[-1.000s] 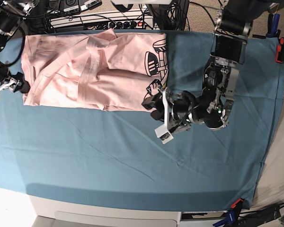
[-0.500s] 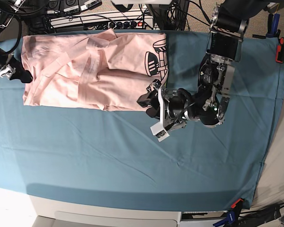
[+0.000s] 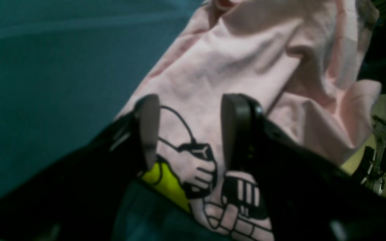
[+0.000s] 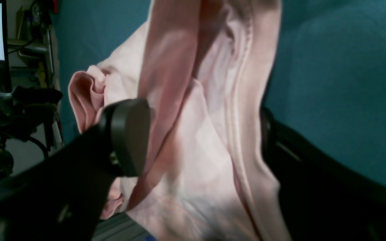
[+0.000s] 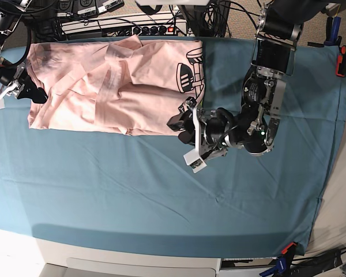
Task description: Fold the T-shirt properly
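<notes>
The pale pink T-shirt lies crumpled and partly folded at the back left of the teal cloth, with its black print showing at the right end. My left gripper is at the shirt's near right corner. In the left wrist view it stands open, with the printed corner between its fingers. My right gripper is at the shirt's left edge. The right wrist view shows it wide open, with pink folds lying in the gap.
The teal cloth covers the table. Power strips and cables run along the back edge. An orange clamp sits at the right edge and another clamp at the front right corner. The white table front shows below.
My right gripper has moved right, from beside the shirt onto its left edge. The left gripper shifted slightly left toward the printed corner. Both stayed open.
</notes>
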Available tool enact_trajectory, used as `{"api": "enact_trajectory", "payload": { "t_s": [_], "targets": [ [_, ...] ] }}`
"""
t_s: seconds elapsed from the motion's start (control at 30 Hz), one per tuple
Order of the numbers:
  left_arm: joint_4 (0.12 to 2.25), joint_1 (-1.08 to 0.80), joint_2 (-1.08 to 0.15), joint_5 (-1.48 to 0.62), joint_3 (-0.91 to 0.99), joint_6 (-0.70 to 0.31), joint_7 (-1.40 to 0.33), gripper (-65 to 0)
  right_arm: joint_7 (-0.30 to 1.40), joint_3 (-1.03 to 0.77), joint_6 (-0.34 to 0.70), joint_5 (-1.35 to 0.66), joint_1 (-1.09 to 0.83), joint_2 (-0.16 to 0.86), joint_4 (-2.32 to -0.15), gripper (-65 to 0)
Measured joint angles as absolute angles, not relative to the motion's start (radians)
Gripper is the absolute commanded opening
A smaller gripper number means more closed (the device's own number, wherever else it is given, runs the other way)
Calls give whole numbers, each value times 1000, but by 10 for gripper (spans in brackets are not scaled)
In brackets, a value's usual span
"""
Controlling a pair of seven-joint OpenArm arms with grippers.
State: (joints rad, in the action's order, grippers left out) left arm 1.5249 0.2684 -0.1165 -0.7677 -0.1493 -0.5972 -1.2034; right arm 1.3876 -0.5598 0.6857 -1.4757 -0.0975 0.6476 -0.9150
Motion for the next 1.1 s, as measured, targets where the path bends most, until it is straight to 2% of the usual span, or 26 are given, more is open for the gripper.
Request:
{"api": "enact_trajectory", "payload": {
  "t_s": [0.37,0.6,0.73,0.77,0.8,0.9,0.93,1.1],
  "targets": [
    [1525,268,-117,-768,-149,-597,-1185,-341,1387,-560,697,-1476,-97,645,-915,-239],
    [1525,268,-117,-762,-149,-597,-1179,-341,1388,-559,697,-1483,-97,532,-1023,-239],
    [1525,268,-116,-759,-149,-597,-1178,-341,1391,-559,697,-1477,-98,518,-1046,-242],
    [1525,268,-116,-753,-149,-597,-1178,-341,1391,-559,697,-1476,-98,519,-1046,-266],
    [1525,268,-117,-752,-149,-597,-1178,-341,1391,-559,697,-1468,-98,519,-1046,-323],
    [1525,268,-117,-752,-149,-597,-1178,-341,1400,-557,698,-1461,-100,518,-1046,-630],
    [1525,268,-116,-752,-149,-597,-1178,-341,1399,-557,696,-1464,-100,519,-1046,-650],
    [1525,265,-113,-742,-106,-558,-1187,-346,1403,-556,696,-1451,-109,517,-1090,-650]
  ]
}}
